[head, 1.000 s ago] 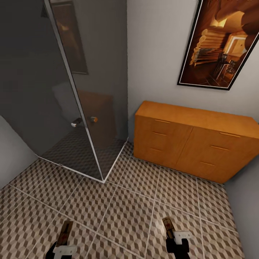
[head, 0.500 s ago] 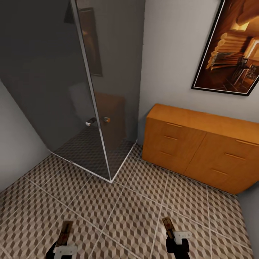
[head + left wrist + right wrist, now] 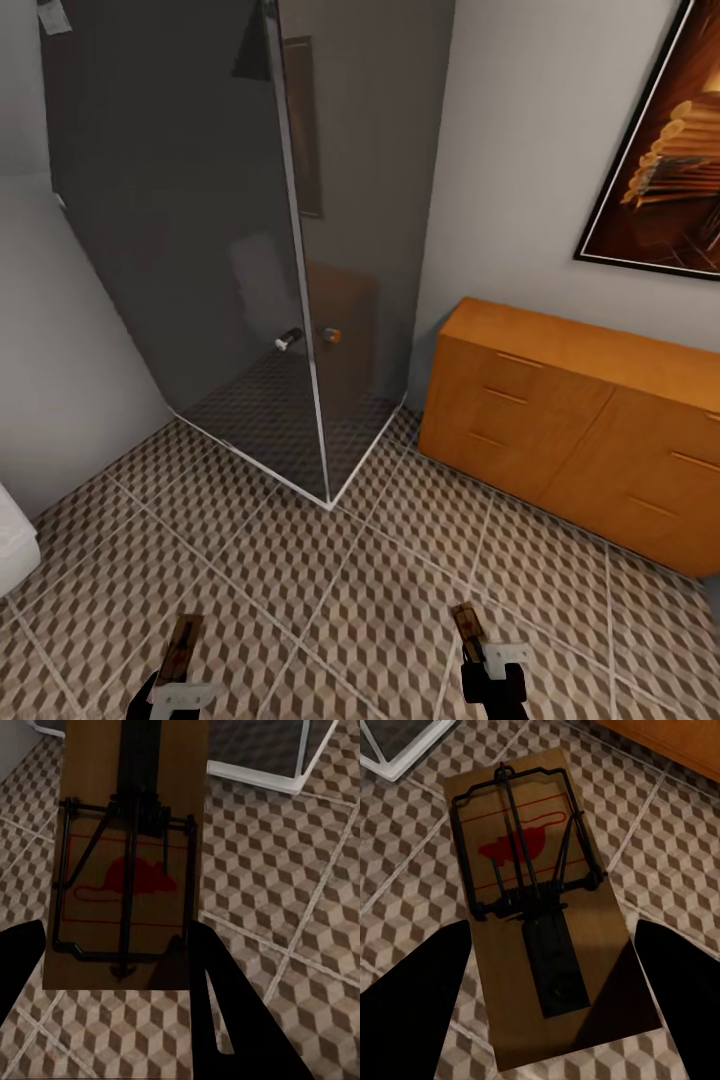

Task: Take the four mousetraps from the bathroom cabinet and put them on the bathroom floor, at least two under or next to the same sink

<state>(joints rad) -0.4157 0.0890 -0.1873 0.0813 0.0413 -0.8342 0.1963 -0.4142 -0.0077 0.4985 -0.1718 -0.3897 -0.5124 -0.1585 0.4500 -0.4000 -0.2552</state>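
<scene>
Each claw, left (image 3: 170, 690) and right (image 3: 492, 668), pinches one trap, left (image 3: 126, 855) and right (image 3: 540, 915), flat and clear above the floor (image 3: 330, 600), likely for carrying from the cabinet (image 3: 580, 420) toward a sink.

The cabinet (image 3: 580, 420) and the framed picture (image 3: 665, 170) are running off the head view's right edge — both cut short.

Glass shower enclosure (image 3: 250, 230) occupies the far left corner: dark tinted panels, pale metal frame, small knob (image 3: 289, 339) on the door. Framed picture (image 3: 660, 170) in brown tones hangs on the grey wall (image 3: 520, 150), far right. White fixture edge (image 3: 15, 545) shows near left.
</scene>
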